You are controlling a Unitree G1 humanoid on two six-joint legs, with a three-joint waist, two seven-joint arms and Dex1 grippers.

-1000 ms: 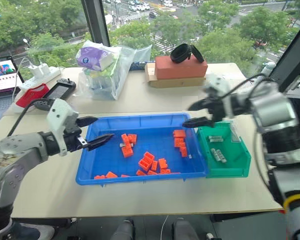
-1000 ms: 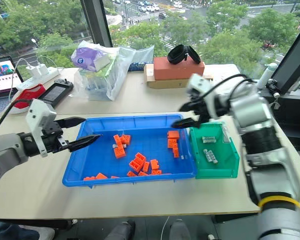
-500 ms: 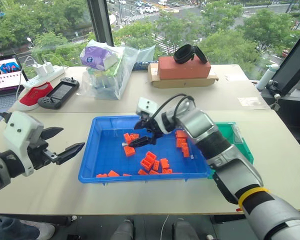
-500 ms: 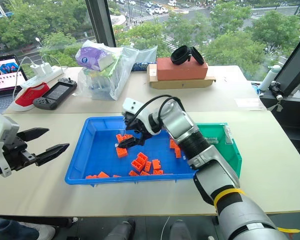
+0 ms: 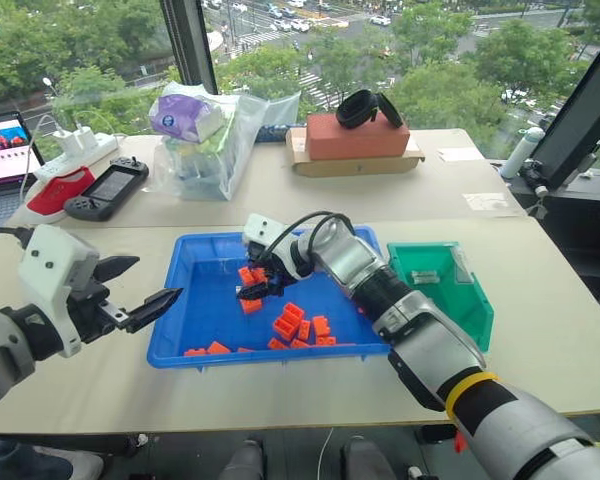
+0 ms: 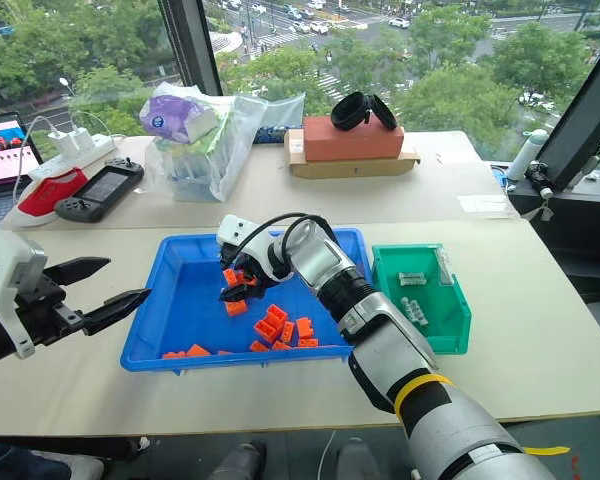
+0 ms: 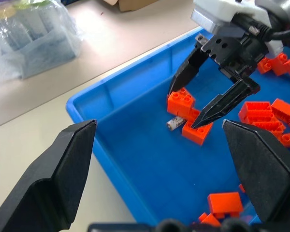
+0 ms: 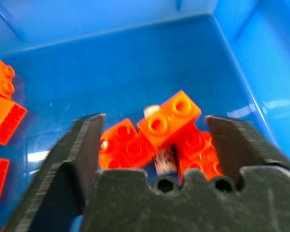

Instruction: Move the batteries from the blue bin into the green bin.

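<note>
The blue bin [image 5: 211,311] lies mid-table, scattered with orange blocks [image 5: 289,323]. One battery [image 7: 175,123], a small silvery cylinder, lies in the bin's left part against a cluster of orange blocks [image 7: 189,118]. My right gripper [image 7: 183,108] hangs open just over that cluster, a finger on each side of it. In the right wrist view the battery [image 8: 162,162] is partly hidden under the blocks between the fingers. The green bin [image 5: 469,302] adjoins the blue bin's right end and holds a few batteries [image 6: 414,310]. My left gripper [image 5: 155,280] stands open and empty left of the blue bin.
The far table carries a plastic bag of goods [image 5: 205,135], a brick-red box [image 5: 356,137] with a black strap, a game controller [image 5: 105,190], a power strip [image 5: 80,150] and a laptop [image 5: 2,140]. Bare tabletop lies in front of and right of the bins.
My right gripper swung from the green bin's edge leftward and down into the blue bin's left part, and its fingers have narrowed. My left gripper drew back from over the blue bin's left edge.
</note>
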